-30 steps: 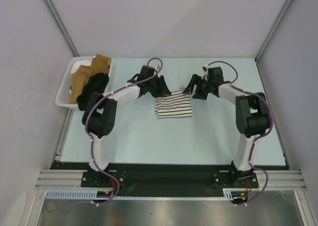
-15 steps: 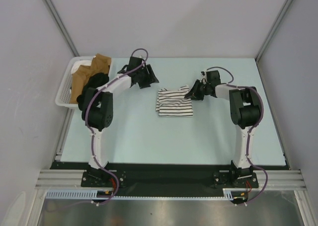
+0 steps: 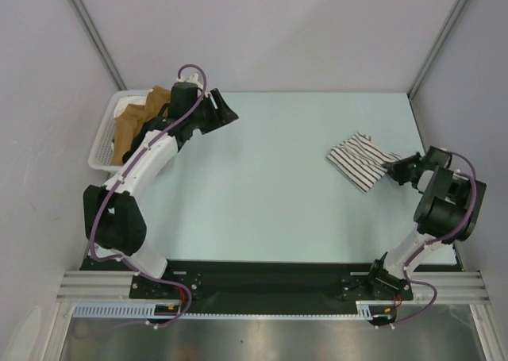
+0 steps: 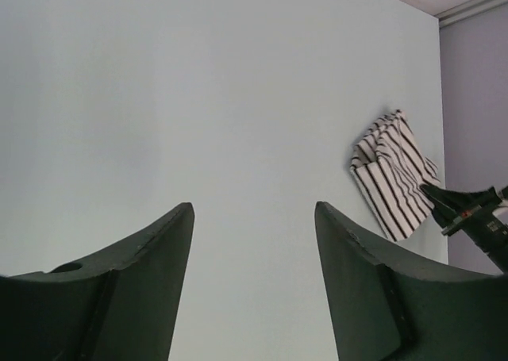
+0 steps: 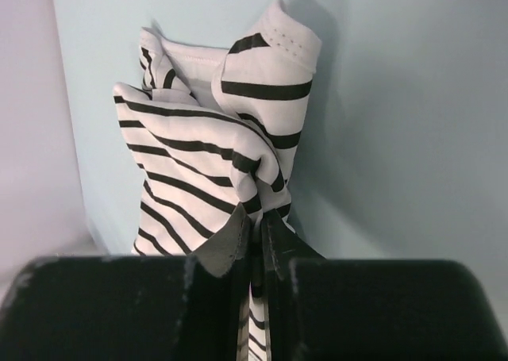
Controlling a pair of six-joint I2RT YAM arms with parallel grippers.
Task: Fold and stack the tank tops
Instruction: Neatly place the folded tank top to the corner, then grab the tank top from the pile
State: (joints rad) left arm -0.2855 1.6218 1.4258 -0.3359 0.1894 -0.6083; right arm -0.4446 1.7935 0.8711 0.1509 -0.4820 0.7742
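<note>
A pale bench (image 3: 270,194) seen from above, with two robot arms bolted at its near edge. The striped tank top (image 3: 359,161) – white with thin black stripes – lies as a compact, slightly rumpled folded bundle close to the right edge of the bench, turned at a diagonal. The right gripper (image 3: 393,169) has its fingers pressed together on the bundle's nearer edge; its wrist view shows the cloth pinched between them. The left gripper (image 3: 225,111) hangs over the far left part of the bench, just beside a white basket (image 3: 99,151) at the far left corner, fingers apart with nothing between them. The basket holds brown cloth (image 3: 127,135). The black tank top cannot be picked out with certainty, since the left arm crosses the basket. By the look of it, one top is folded – the other is yet to be fetched, folded and laid on top, so about half the work seems left.
</note>
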